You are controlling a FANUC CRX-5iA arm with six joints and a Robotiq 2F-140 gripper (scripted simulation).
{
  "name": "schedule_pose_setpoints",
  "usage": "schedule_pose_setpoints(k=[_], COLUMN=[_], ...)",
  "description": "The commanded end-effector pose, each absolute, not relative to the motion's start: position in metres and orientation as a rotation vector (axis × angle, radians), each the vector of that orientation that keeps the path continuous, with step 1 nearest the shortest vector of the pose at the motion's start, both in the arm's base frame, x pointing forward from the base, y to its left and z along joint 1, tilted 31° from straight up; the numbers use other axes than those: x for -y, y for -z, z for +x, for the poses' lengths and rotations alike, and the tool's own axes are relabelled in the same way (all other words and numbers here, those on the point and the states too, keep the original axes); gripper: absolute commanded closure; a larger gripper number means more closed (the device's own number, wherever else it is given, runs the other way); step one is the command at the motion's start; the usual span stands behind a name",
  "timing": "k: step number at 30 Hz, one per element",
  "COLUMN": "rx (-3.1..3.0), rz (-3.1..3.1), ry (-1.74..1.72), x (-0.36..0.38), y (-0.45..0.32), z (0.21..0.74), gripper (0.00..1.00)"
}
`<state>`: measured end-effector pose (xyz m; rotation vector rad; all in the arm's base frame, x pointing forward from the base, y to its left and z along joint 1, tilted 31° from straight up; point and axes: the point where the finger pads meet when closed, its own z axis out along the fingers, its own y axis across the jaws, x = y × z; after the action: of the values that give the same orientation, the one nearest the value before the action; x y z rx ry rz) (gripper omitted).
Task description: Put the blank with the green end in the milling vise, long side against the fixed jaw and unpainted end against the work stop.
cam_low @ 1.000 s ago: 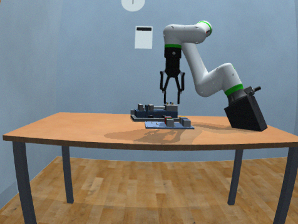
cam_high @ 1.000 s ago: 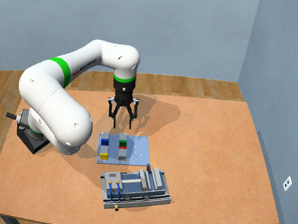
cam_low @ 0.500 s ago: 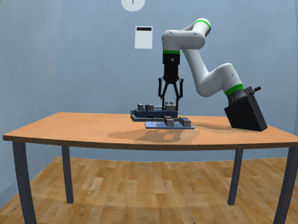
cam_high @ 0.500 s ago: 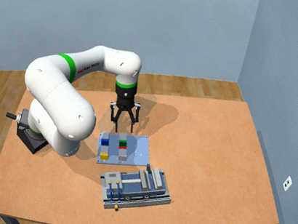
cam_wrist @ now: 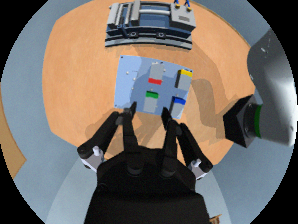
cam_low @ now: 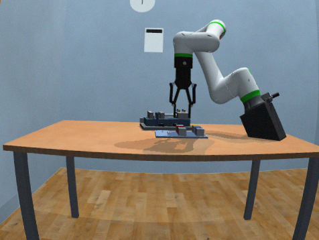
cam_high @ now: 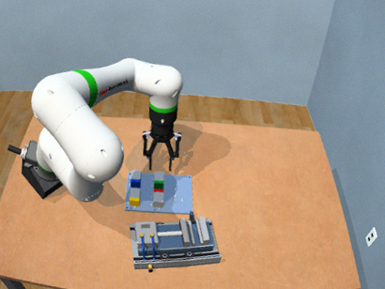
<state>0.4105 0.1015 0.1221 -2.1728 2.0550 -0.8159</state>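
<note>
The green-ended blank [cam_high: 159, 177] [cam_wrist: 150, 103] lies on the blue plate [cam_high: 171, 208] [cam_low: 165, 135] [cam_wrist: 123, 91], its green end toward the red-ended blank [cam_high: 158, 201] [cam_wrist: 156, 70]. The blue-ended blank [cam_high: 136, 183] [cam_wrist: 177, 107] and yellow-ended blank [cam_high: 135, 196] [cam_wrist: 184, 81] lie in the other row. My gripper [cam_high: 160, 168] [cam_low: 182, 116] [cam_wrist: 149, 109] is part-way open and empty, pointing down above the green-ended blank, with a gap in height. The vise [cam_high: 171, 249] [cam_wrist: 148, 23] has its fixed jaw [cam_high: 202, 231] at the end away from the hoses. The low bars are not clear.
The vise stands close beside the plate. Its hose block [cam_high: 146, 229] is at the end nearer the robot base [cam_high: 41, 177] [cam_low: 263, 117]. Small pins [cam_high: 182, 200] stand on the plate. The work stop [cam_high: 191, 216] projects near the jaws.
</note>
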Motion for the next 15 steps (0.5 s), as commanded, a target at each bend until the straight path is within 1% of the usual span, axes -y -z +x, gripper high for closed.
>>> schedule_pose_setpoints(k=[1, 15], rx=[-2.054, -2.054], rz=[-2.172, -2.172], ry=[0.816, 0.816], x=[-0.1020, -0.1021], y=[-0.1234, -0.1270], z=[0.4102, 0.4073], gripper=[0.50, 0.50])
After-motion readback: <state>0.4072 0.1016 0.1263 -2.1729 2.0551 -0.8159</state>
